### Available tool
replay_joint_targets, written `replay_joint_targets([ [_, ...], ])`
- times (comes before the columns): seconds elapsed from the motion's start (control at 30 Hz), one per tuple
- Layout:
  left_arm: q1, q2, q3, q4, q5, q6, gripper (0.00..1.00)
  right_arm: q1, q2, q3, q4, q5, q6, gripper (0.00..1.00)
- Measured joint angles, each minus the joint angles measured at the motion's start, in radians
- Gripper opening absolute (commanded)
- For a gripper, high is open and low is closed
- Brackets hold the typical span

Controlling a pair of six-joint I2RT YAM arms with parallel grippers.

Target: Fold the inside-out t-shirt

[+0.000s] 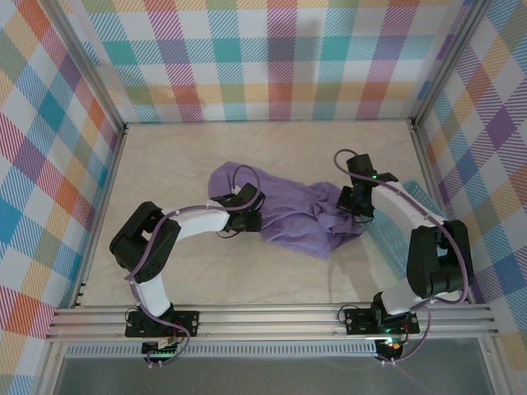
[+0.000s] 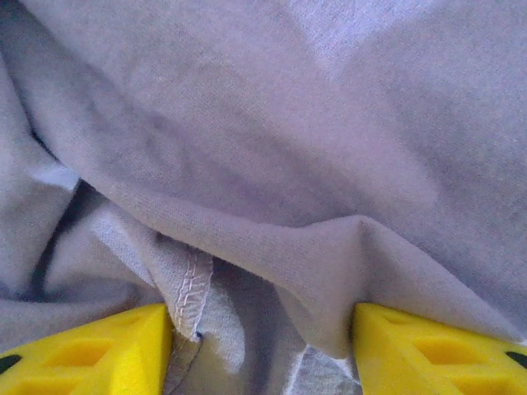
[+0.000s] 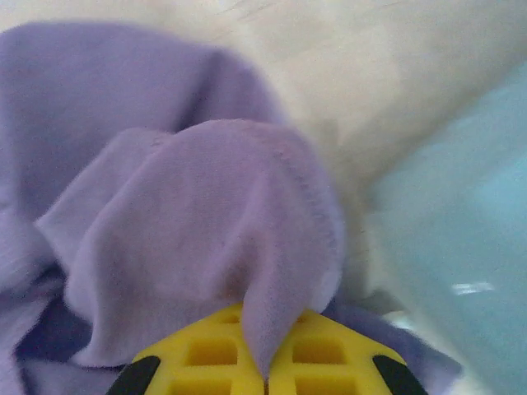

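Grasping step: right tool (image 3: 265,374) clamps the t-shirt (image 1: 288,218); left tool (image 2: 263,333), jaws apart, straddles a fold and likely needs closing next.

t-shirt (image 1: 288,220): soft thin knit cloth, matt, bit fuzzy | gripper fingers (image 2: 428,354): smooth yellow plastic | basket (image 3: 461,247): pale blue plastic, slight sheen | front rails (image 1: 272,317): brushed metal

No lettering, label, brand, number or sign is legible on anything.
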Motion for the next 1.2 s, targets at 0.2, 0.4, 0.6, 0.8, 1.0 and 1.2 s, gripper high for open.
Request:
replay_joint_targets([
  [0.2,0.000,0.000,-0.003,-0.001,-0.010,0.000,0.53,-0.097,0.000,0.004,0.003,0.047,0.010,0.00],
  [0.4,0.000,-0.001,-0.003,-0.013,-0.034,0.000,0.48,-0.096,-0.006,0.056,0.000,0.057,0.006,0.00],
  [0.6,0.007,-0.023,-0.003,-0.029,-0.066,0.011,0.27,-0.064,-0.093,0.066,-0.009,0.051,-0.037,0.00],
  [0.8,0.084,-0.100,-0.040,-0.063,-0.089,0.011,0.18,0.037,-0.134,0.153,-0.035,0.005,-0.084,0.00],
  [1.0,0.109,-0.322,-0.132,-0.105,-0.108,0.012,0.30,0.182,-0.111,0.330,-0.063,-0.024,-0.173,0.00],
  [1.2,0.043,-0.623,-0.158,-0.098,-0.049,0.026,0.55,0.397,-0.011,0.526,-0.064,-0.023,-0.302,0.08],
])
